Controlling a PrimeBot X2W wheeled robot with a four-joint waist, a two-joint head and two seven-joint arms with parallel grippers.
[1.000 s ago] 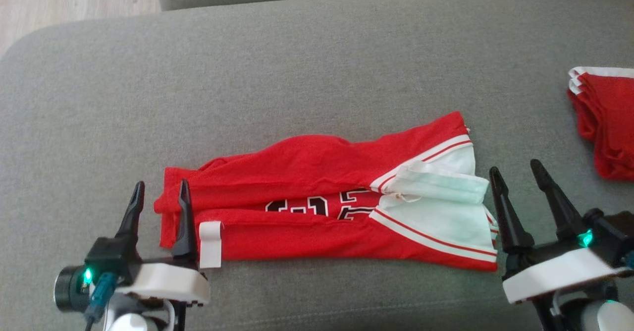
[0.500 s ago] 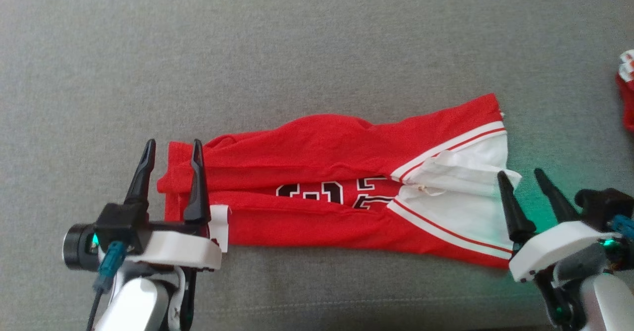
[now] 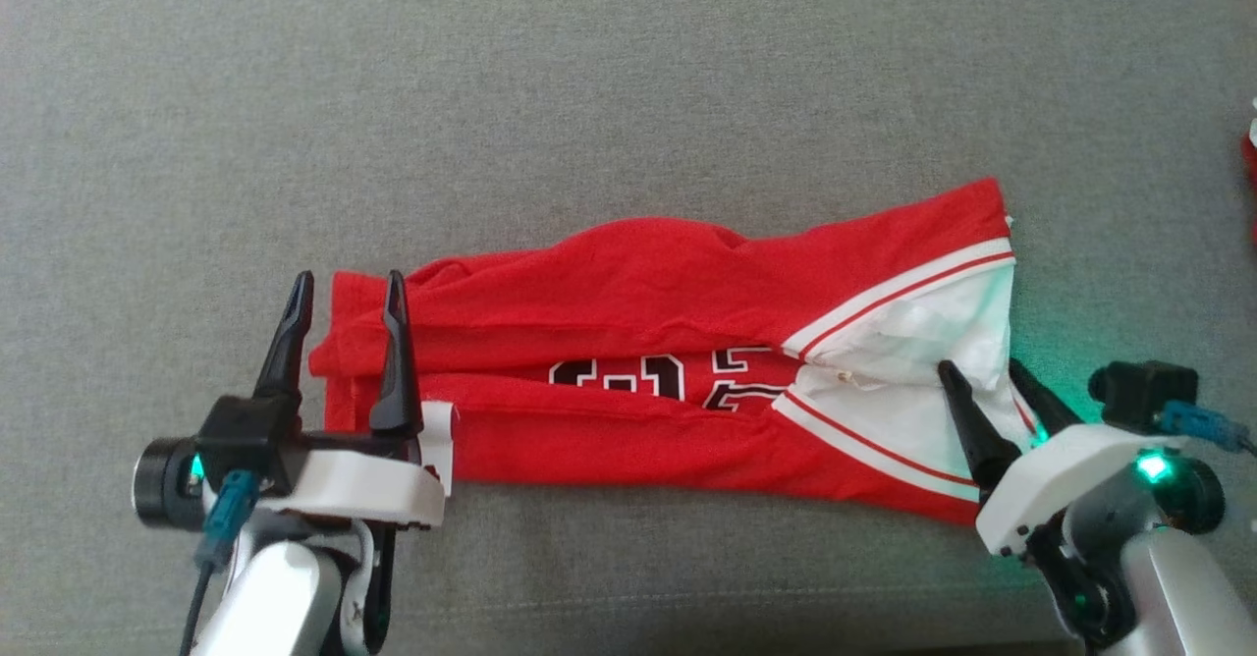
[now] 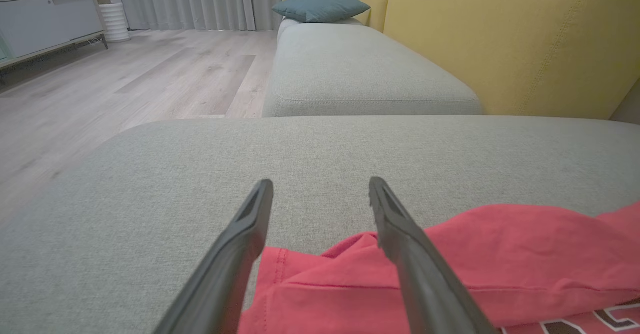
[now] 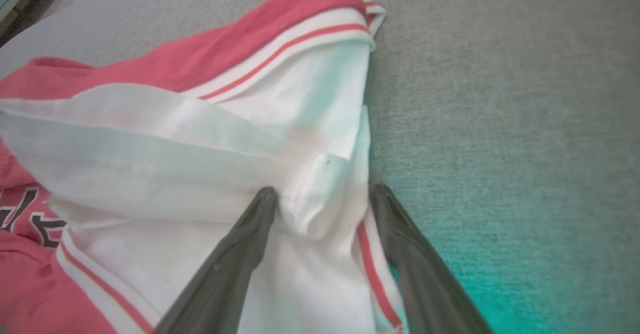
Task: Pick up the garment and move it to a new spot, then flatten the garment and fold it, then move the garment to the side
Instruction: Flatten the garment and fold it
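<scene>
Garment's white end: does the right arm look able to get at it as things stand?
Probably yes. The right gripper has its jaws open right over the white end of the garment, one finger over the cloth and one just past its edge, with nothing in the way.

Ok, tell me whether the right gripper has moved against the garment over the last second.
Yes. The right gripper has moved down to the garment's white end, jaws open astride the fabric.
</scene>
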